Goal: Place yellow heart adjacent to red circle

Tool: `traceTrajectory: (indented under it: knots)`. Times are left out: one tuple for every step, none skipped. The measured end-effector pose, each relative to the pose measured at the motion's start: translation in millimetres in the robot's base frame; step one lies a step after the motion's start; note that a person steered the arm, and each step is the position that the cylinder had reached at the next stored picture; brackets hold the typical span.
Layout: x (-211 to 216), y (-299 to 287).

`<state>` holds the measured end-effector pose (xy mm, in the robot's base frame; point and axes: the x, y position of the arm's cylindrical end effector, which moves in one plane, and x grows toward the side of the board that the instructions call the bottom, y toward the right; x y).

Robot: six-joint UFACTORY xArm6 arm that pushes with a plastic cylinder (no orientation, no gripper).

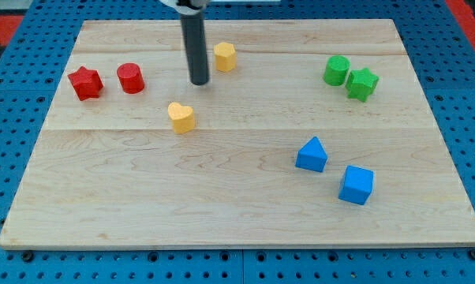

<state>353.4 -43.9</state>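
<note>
The yellow heart lies left of the board's centre. The red circle stands up and to its left, well apart from it, with a red star just to the circle's left. My tip touches the board above and slightly right of the yellow heart, with a gap between them. It is right of the red circle.
A yellow hexagon-like block sits right of the rod near the view's top. A green circle and green star are at the upper right. A blue triangle and blue cube are at the lower right. The wooden board rests on a blue pegboard.
</note>
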Motion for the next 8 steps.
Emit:
traceTrajectory:
  knots:
    - [-16.9,23.6]
    - [-67.7,28.1]
    - [-46.1,38.9]
    - [56.3,30.0]
    - [118.4,-21.2]
    - [84.7,-38.7]
    - [53.7,-31.3]
    - [4.0,-46.3]
